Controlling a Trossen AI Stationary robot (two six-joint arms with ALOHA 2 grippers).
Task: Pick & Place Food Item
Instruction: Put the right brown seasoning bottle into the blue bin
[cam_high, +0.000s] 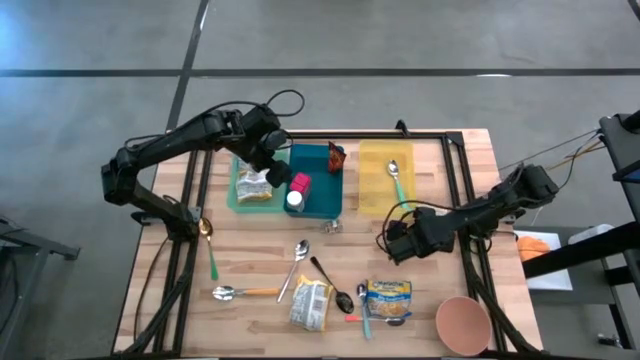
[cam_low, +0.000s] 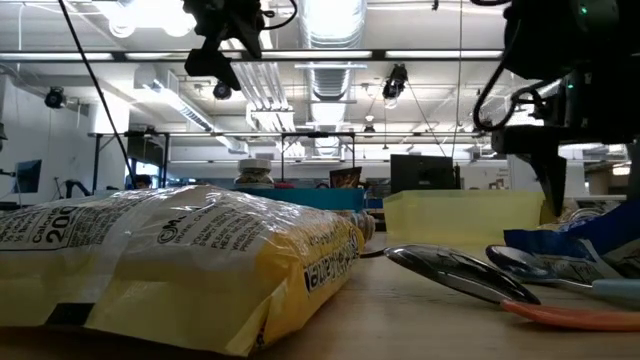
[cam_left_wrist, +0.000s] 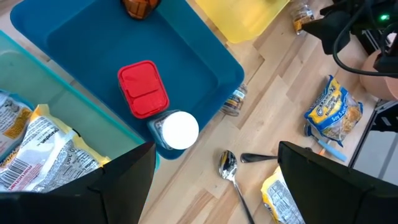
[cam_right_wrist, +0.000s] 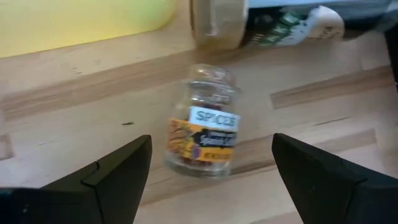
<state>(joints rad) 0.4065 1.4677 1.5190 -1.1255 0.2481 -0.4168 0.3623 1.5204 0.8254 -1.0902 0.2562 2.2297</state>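
A deep blue plastic tray (cam_high: 322, 196) lies directly under the left gripper (cam_high: 277, 172), whose jaws stand apart and empty. Inside that tray, just ahead of the left jaws, sit a red rectangular lidded box (cam_left_wrist: 143, 88) and a white-capped jar (cam_left_wrist: 179, 130). The right gripper (cam_high: 392, 243) hovers low over the wooden table (cam_high: 260, 260), jaws apart, with a small clear glass spice jar (cam_right_wrist: 203, 130) lying on its side just ahead, between the fingers, untouched.
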